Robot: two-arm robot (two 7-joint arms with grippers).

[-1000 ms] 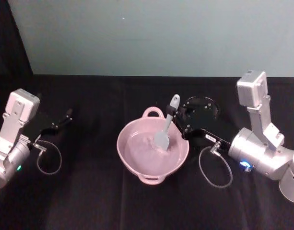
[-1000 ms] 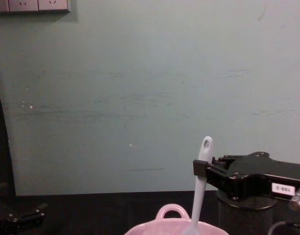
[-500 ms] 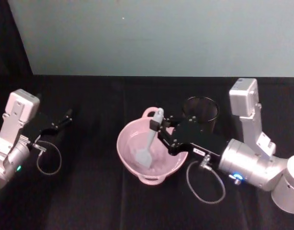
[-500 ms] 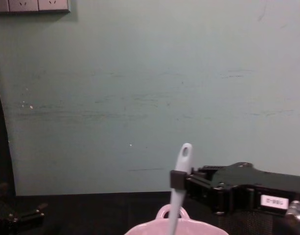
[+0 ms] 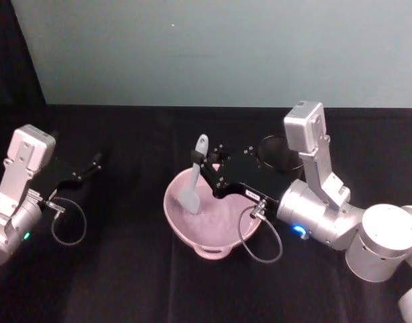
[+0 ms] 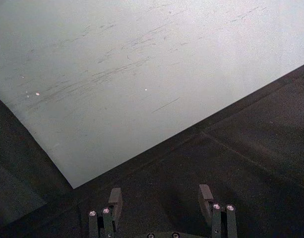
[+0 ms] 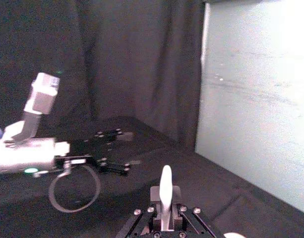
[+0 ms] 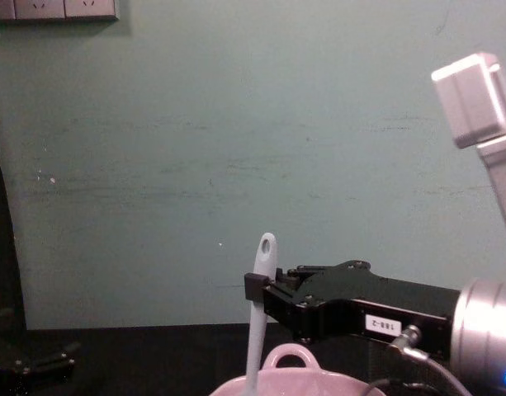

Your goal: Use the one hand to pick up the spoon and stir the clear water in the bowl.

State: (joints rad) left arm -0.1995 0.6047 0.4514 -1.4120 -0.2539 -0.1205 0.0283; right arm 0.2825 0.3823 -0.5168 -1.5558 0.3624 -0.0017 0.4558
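My right gripper [image 5: 200,166] is shut on the handle of the white spoon [image 5: 192,183], reaching in over the pink bowl [image 5: 185,232] from the right. The spoon stands nearly upright, its flat head down in the water at the bowl's left side. From the chest, the spoon [image 8: 257,318] rises above the bowl rim [image 8: 290,386] with the right gripper [image 8: 254,285] clamped below its holed tip. The right wrist view shows the spoon handle [image 7: 165,191] between the pads. My left gripper [image 5: 95,161] is parked open at the far left, and its fingers [image 6: 114,198] hold nothing.
A black wire-mesh cup [image 5: 276,153] stands behind the right arm, right of the bowl. Loose cable loops hang under the right arm [image 5: 259,245] and the left arm [image 5: 68,229]. Black cloth covers the table, with a pale green wall behind.
The right gripper has carried the spoon from the bowl's right side across to its left side, the arm swinging leftward over the bowl. The left arm has not moved.
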